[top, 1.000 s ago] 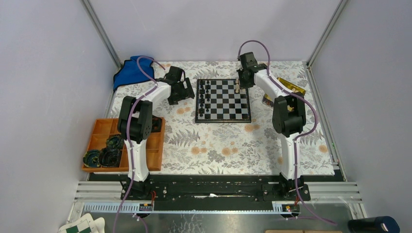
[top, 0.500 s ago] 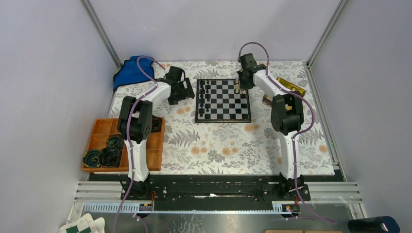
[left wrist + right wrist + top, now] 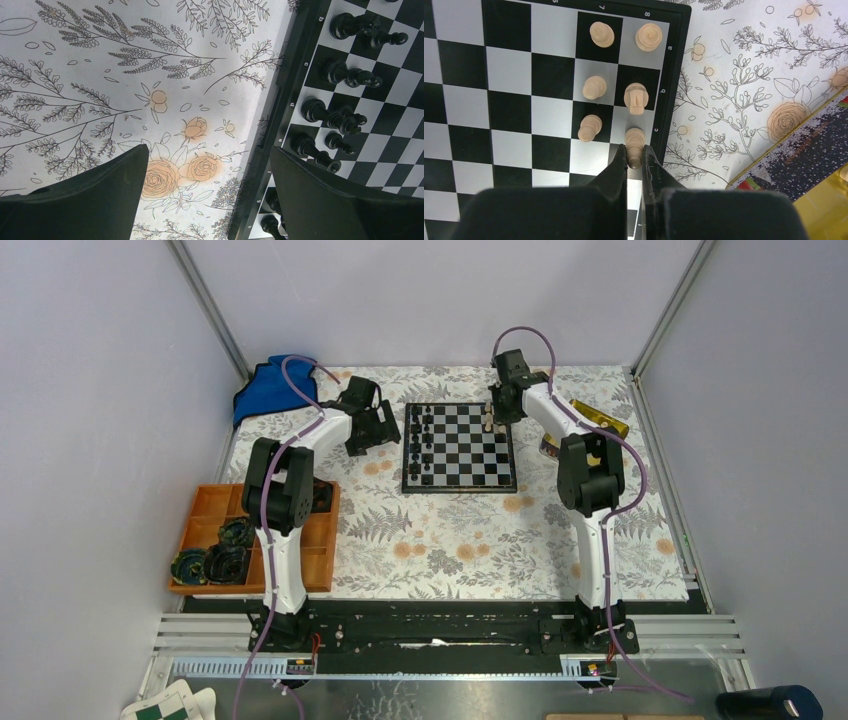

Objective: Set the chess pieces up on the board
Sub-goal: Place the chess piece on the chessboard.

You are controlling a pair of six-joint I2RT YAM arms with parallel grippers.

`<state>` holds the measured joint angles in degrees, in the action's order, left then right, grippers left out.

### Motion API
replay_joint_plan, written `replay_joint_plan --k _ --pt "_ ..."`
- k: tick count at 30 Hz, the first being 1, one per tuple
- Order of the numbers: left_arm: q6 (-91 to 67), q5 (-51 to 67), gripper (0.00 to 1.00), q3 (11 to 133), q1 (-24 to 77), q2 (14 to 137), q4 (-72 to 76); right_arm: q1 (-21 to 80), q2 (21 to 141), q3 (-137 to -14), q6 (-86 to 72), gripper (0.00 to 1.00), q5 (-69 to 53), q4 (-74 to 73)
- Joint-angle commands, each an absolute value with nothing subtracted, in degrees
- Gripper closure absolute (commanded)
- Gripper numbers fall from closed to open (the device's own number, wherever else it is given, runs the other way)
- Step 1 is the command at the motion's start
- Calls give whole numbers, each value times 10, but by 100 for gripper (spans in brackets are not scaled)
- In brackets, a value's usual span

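Top view: the board (image 3: 470,455) lies far-centre on the cloth (image 3: 450,540), with black pieces (image 3: 424,445) along its left side. The left gripper (image 3: 383,430) is just beside that edge and the right gripper (image 3: 491,418) is at the far right corner. The fingers are too small to judge here.

Left wrist: the fingers (image 3: 100,195) are spread wide and hold nothing. They straddle the cloth and the board's border, whose letters are hard to read.

Right wrist: the fingers (image 3: 616,175) pinch a pale piece (image 3: 634,137) on the edge square by "c", leaving its base in view. The border reads 7, 8, a, b. A tin (image 3: 824,200) is cut off at the corner.

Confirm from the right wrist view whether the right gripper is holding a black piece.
No: the right gripper is shut on a pale piece at the edge of the board.
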<state>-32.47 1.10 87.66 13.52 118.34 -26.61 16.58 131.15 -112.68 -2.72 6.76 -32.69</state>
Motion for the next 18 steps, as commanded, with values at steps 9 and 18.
replay_joint_plan --k 9,18 --pt "-323 7 1 877 135 1191 -249 161 1326 -1162 -33 99 56 -329" --pt "-323 10 1 882 135 1194 -249 159 1330 -1166 -33 99 54 -329"
